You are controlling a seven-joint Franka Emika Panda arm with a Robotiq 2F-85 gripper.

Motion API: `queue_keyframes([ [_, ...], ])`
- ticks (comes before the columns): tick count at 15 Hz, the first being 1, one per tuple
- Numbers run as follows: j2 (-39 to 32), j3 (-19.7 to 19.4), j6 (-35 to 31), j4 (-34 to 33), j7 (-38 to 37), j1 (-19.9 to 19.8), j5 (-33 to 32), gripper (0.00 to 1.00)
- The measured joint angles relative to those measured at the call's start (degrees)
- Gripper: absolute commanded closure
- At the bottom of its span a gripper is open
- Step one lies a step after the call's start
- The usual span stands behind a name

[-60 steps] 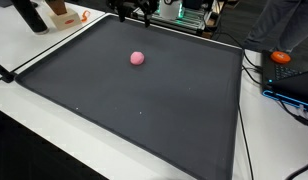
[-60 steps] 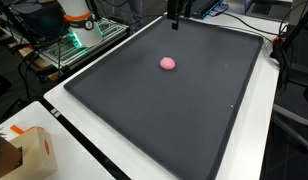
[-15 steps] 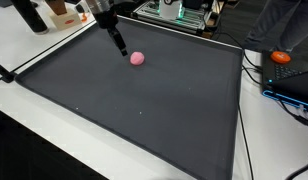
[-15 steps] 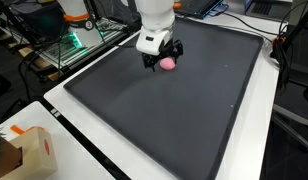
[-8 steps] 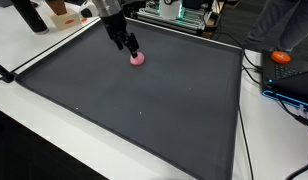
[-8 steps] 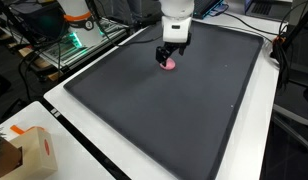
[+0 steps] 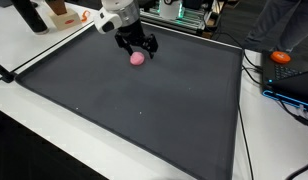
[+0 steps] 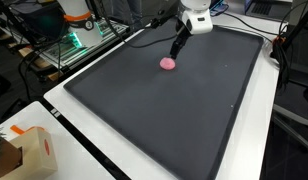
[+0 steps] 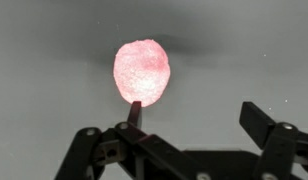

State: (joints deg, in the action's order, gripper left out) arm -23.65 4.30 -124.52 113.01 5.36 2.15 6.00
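Observation:
A small pink ball (image 7: pixel 137 58) (image 8: pixel 168 63) lies on the large black mat (image 7: pixel 144 110) (image 8: pixel 164 120), in its far part. My gripper (image 7: pixel 137 43) (image 8: pixel 180 46) hangs just above the mat, close beside the ball and apart from it. In the wrist view the ball (image 9: pixel 142 72) glows bright, just beyond the tip of one finger (image 9: pixel 134 112). The other finger (image 9: pixel 256 118) stands far off to the right. The gripper (image 9: pixel 194 115) is open, with only bare mat between its fingers.
An orange object (image 7: pixel 282 57) and cables lie beside the mat's edge. A rack of electronics with green lights (image 8: pixel 79 38) stands past another edge. A cardboard box (image 8: pixel 24 150) sits on the white table near the corner.
The arm came down over the far part of the mat and now hangs beside the ball. The jaws stayed open. The ball has not moved.

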Motion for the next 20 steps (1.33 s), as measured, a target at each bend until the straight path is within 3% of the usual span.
queue_keyframes([
  [10, -3.2, 3.1, 2.6, -4.0, 10.9, 5.9, -14.0, 0.00],
  [20, -3.2, 5.2, 4.4, -4.0, 25.1, 7.7, -25.1, 0.00],
])
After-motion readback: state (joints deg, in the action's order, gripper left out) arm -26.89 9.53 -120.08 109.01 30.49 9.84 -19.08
